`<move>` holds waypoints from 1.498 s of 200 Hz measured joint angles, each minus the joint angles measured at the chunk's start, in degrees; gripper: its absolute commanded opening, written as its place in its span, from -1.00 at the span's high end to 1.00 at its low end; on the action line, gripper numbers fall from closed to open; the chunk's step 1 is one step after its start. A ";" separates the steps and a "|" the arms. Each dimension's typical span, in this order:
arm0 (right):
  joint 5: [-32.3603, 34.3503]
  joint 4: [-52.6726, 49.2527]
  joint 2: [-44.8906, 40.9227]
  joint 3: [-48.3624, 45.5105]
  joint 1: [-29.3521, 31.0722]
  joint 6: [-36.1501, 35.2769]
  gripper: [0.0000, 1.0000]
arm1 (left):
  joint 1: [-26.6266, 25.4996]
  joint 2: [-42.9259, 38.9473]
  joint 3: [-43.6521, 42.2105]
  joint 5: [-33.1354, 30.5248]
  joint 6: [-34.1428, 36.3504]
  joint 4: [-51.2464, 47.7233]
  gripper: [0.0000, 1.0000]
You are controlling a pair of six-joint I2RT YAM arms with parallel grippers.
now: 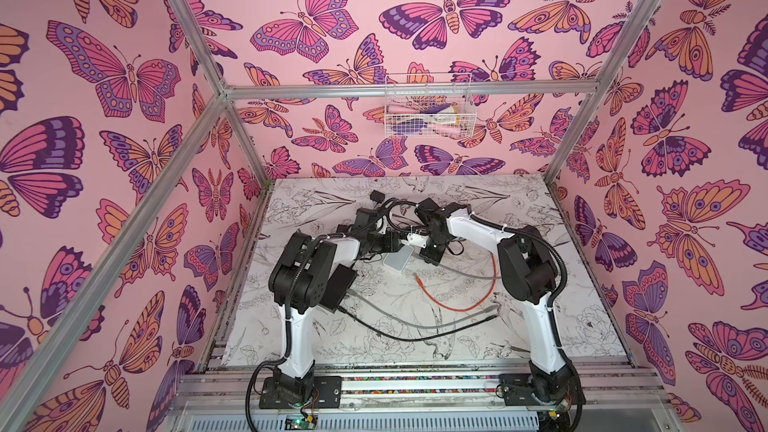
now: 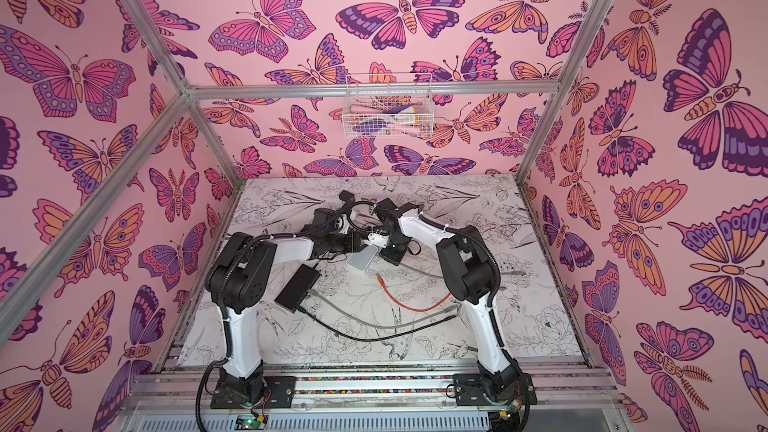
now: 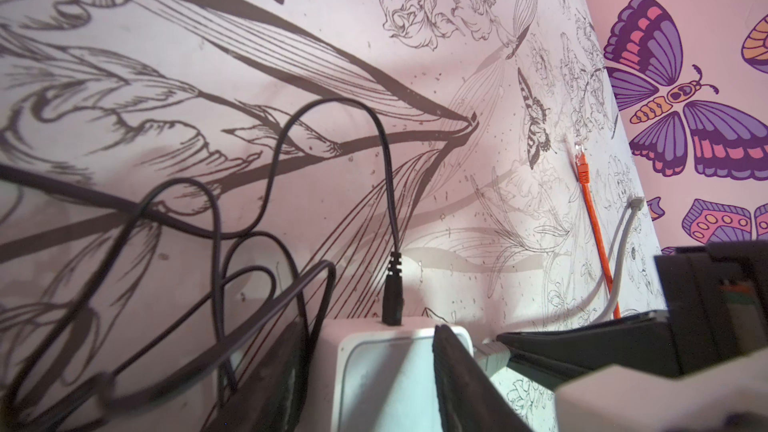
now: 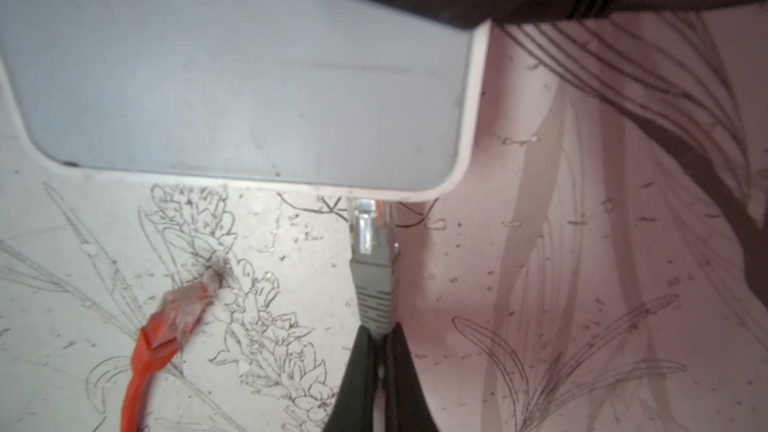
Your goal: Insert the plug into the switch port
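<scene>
Insertion step: right pincer (image 4: 380, 338) grips grey-booted clear plug (image 4: 365, 222), tip at white plastic switch (image 4: 249, 76) held by left pincer (image 3: 374, 351); next, straight push.

No text, label, brand, number or sign can be read in any view. A faint line of print is seen on the top of the white switch (image 4: 249, 76) in the right wrist view, but it is too blurred to be made out
</scene>
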 measured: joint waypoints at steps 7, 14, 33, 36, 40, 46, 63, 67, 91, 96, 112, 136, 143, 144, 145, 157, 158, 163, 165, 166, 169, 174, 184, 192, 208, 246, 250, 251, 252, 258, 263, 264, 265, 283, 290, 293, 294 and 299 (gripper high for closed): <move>-0.48 -0.13 0.00 0.00 0.00 0.00 1.00 | -0.09 -0.11 -0.17 -0.15 0.00 0.04 -0.05; -0.96 -0.31 0.00 0.00 0.00 0.00 1.00 | -0.13 -0.20 -0.31 -0.22 -0.02 0.15 -0.05; -2.12 -0.46 -0.02 0.00 0.00 0.13 1.00 | -0.17 -0.22 -0.59 -0.35 -0.09 0.70 -0.05; -2.29 -0.46 -0.02 0.00 0.00 0.15 1.00 | -0.20 -0.24 -0.63 -0.37 -0.11 0.79 -0.05; -2.54 -0.46 -0.04 -0.02 0.00 0.15 1.00 | -0.20 -0.26 -0.70 -0.37 -0.15 0.90 -0.05; -2.84 -0.46 -0.09 0.00 0.00 0.20 1.00 | -0.20 -0.31 -0.81 -0.39 -0.20 1.01 -0.05; -3.34 -0.48 -0.11 -0.02 -0.02 0.63 1.00 | -0.28 -0.55 -1.29 -0.57 -0.20 1.38 -0.05; -3.43 -0.50 -0.11 0.00 -0.04 0.92 1.00 | -0.31 -0.63 -1.40 -0.61 -0.20 1.44 -0.05; -3.69 -1.29 -0.09 0.66 -0.26 1.75 1.00 | -0.46 -1.01 -2.12 -1.03 -0.22 2.01 -0.05; -3.69 -1.57 -0.09 0.96 -0.26 1.88 1.00 | -0.48 -1.11 -2.25 -1.09 -0.24 2.10 -0.05; -3.61 -2.73 -0.09 2.14 -0.33 2.32 1.00 | -0.50 -1.31 -2.56 -1.44 -0.48 2.27 -0.05; -3.19 -4.33 0.26 3.54 -0.37 2.82 1.00 | -0.50 -1.49 -2.80 -1.66 -0.83 2.43 -0.05; -3.06 -4.66 0.44 3.91 -0.37 2.95 1.00 | -0.50 -1.55 -2.89 -1.70 -0.90 2.43 -0.05; -3.06 -4.72 0.50 3.98 -0.37 2.97 1.00 | -0.50 -1.57 -2.89 -1.70 -0.90 2.43 -0.05; -3.06 -4.76 0.52 4.02 -0.37 2.97 1.00 | -0.50 -1.60 -2.91 -1.70 -0.90 2.43 -0.05; -2.93 -5.44 0.98 4.72 -0.37 3.02 1.00 | -0.50 -1.73 -3.10 -1.77 -1.03 2.43 -0.05; -2.93 -5.46 1.03 4.76 -0.37 3.02 1.00 | -0.50 -1.75 -3.10 -1.77 -1.03 2.40 -0.05; -2.89 -5.64 1.16 4.98 -0.37 3.06 1.00 | -0.50 -1.81 -3.15 -1.88 -1.07 2.36 -0.05; -2.86 -5.70 1.25 5.07 -0.37 3.08 1.00 | -0.50 -1.86 -3.17 -1.90 -1.07 2.36 -0.05; -2.84 -5.73 1.25 5.07 -0.37 3.08 1.00 | -0.50 -1.88 -3.19 -1.90 -1.07 2.34 -0.05; -2.84 -5.79 1.33 5.18 -0.37 3.13 1.00 | -0.50 -1.92 -3.21 -1.95 -1.07 2.32 -0.05; -2.84 -5.86 1.44 5.25 -0.37 3.15 1.00 | -0.50 -1.99 -3.26 -1.97 -1.07 2.25 -0.05; -2.86 -5.99 1.55 5.31 -0.37 3.19 1.00 | -0.50 -2.10 -3.43 -2.05 -1.09 2.23 -0.05; -2.89 -6.27 1.68 5.53 -0.37 3.19 1.00 | -0.52 -2.14 -3.50 -2.08 -1.09 2.21 -0.05; -2.89 -7.06 2.27 6.40 -0.37 3.21 1.00 | -0.52 -2.23 -3.65 -2.10 -1.09 2.27 -0.05; -2.95 -8.33 3.08 7.23 -0.39 3.19 1.00 | -0.52 -2.67 -4.35 -2.12 -1.09 2.49 -0.05; -2.95 -8.41 3.08 7.26 -0.39 3.19 1.00 | -0.52 -2.71 -4.42 -2.10 -1.09 2.49 -0.05; -2.97 -8.46 3.08 7.26 -0.39 3.19 1.00 | -0.52 -2.71 -4.44 -2.10 -1.09 2.49 -0.05; -2.97 -8.48 3.08 7.28 -0.39 3.19 1.00 | -0.52 -2.75 -4.46 -2.10 -1.09 2.51 -0.05; -3.02 -8.61 3.13 7.34 -0.39 3.19 1.00 | -0.55 -2.78 -4.55 -2.10 -1.09 2.51 -0.05; -3.02 -8.74 3.15 7.41 -0.39 3.19 1.00 | -0.57 -2.84 -4.59 -2.12 -1.09 2.54 -0.05; -3.02 -8.76 3.15 7.43 -0.39 3.19 1.00 | -0.57 -2.84 -4.61 -2.12 -1.09 2.56 -0.05; -3.02 -8.79 3.15 7.43 -0.39 3.17 1.00 | -0.59 -2.84 -4.61 -2.10 -1.09 2.56 -0.05; -3.08 -9.40 3.26 7.82 -0.39 3.19 1.00 | -0.63 -3.02 -4.94 -2.10 -1.16 2.71 -0.05; -3.15 -9.77 3.39 8.22 -0.39 3.19 1.00 | -0.66 -3.13 -5.11 -2.10 -1.25 2.73 -0.05; -3.17 -9.90 3.48 8.39 -0.39 3.21 1.00 | -0.68 -3.19 -5.18 -2.12 -1.27 2.78 -0.05; -3.17 -9.94 3.50 8.44 -0.39 3.19 1.00 | -0.68 -3.19 -5.20 -2.12 -1.29 2.80 -0.05; -3.21 -10.16 3.65 8.72 -0.42 3.21 1.00 | -0.70 -3.23 -5.33 -2.12 -1.31 2.95 -0.05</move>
